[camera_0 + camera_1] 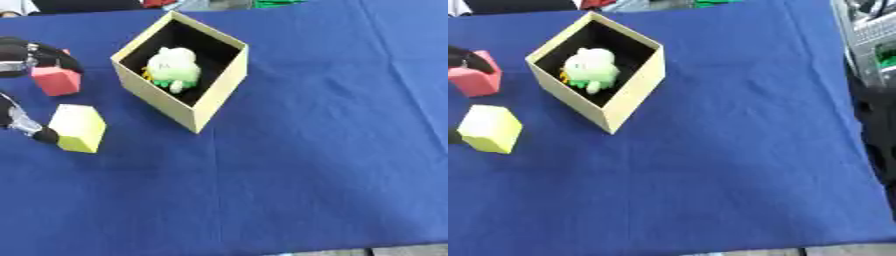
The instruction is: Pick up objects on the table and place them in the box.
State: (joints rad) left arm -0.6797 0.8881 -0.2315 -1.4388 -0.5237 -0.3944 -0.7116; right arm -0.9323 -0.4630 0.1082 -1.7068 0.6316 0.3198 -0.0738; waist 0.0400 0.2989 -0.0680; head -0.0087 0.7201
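A pale yellow open box (219, 95) with a dark inside stands at the upper left of the blue table. A green and white plush toy (175, 67) lies inside it. Left of the box sits a red cube (58, 81), and below that a yellow cube (79, 128). My left hand (24, 56) comes in from the left edge, spread open. Its upper fingers arch over the top of the red cube, and its lower black fingertip (42, 135) touches the yellow cube's left side. Most of the hand is cut off by the view's edge. My right hand shows in no view.
The blue cloth (306, 165) covers the table to its front edge at the bottom. Grey equipment (872, 40) stands off the table's right side. Red and green items lie along the far edge.
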